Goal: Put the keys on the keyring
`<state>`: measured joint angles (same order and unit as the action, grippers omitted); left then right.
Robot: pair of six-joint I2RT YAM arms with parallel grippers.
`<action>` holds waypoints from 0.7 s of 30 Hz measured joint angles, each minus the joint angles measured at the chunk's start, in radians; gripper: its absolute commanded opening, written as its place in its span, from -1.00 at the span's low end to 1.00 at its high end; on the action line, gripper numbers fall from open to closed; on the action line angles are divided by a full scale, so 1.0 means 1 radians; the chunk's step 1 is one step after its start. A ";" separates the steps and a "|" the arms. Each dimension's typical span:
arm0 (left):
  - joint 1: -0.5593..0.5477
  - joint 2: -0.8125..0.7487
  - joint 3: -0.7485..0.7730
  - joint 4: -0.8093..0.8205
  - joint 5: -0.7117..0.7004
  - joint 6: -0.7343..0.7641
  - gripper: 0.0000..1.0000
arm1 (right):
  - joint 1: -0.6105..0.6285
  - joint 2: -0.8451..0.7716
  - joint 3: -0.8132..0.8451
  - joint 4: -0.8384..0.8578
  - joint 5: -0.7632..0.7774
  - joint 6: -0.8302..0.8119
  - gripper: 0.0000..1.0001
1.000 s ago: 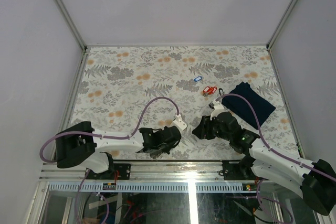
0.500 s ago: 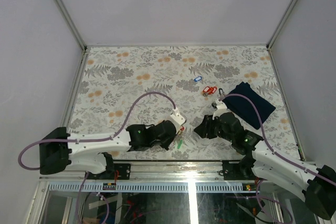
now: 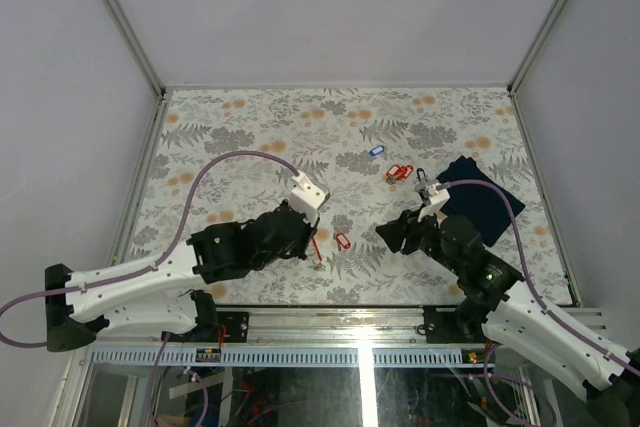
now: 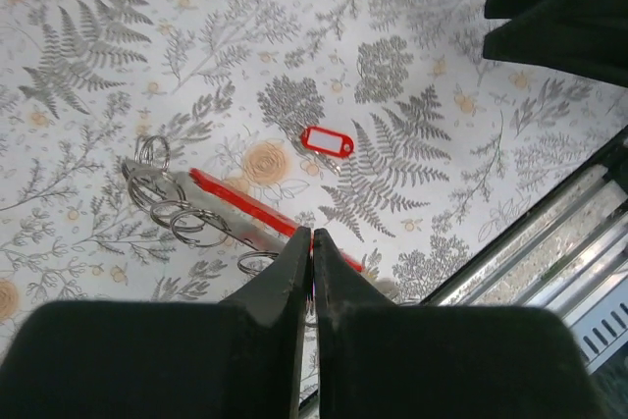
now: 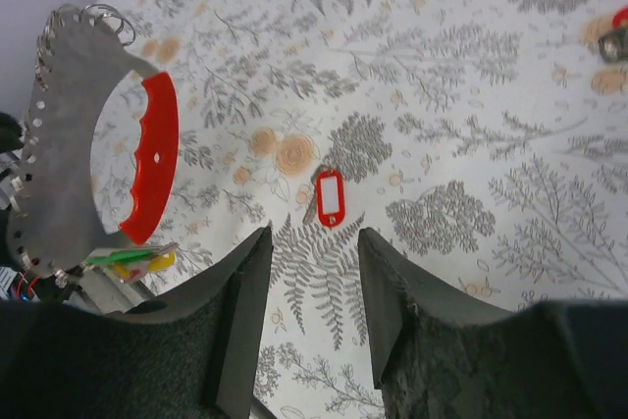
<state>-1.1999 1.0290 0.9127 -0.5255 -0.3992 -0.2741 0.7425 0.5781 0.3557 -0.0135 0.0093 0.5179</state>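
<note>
Clamped on the keyring holder (image 5: 54,174), the left gripper (image 4: 312,242) has risen almost straight up off the table; a red-tagged key (image 5: 331,197) now lies loose for the half-open, empty right gripper (image 5: 314,235).

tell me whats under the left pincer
The shut left pincer pinches a grey plate with a red strip and wire rings. Beyond it a red tag lies on the table. The fingers hide the plate's near part.
</note>
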 measured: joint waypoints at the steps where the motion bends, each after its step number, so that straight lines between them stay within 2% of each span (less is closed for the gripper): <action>1: 0.010 -0.012 0.005 -0.002 0.003 0.003 -1.00 | 0.000 -0.019 -0.001 0.013 -0.003 -0.019 -0.13; 7: 0.071 -0.061 0.027 -0.003 0.041 0.006 -1.00 | 0.000 -0.109 -0.002 0.102 -0.024 -0.116 -0.27; 21: 0.095 -0.045 0.074 -0.003 0.087 -0.008 -1.00 | 0.001 -0.088 0.000 0.157 -0.154 -0.240 -0.22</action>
<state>-1.1049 0.9836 0.9871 -0.5282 -0.3122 -0.2825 0.7437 0.4904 0.3557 0.1436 -0.1444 0.2783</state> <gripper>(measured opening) 0.003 0.374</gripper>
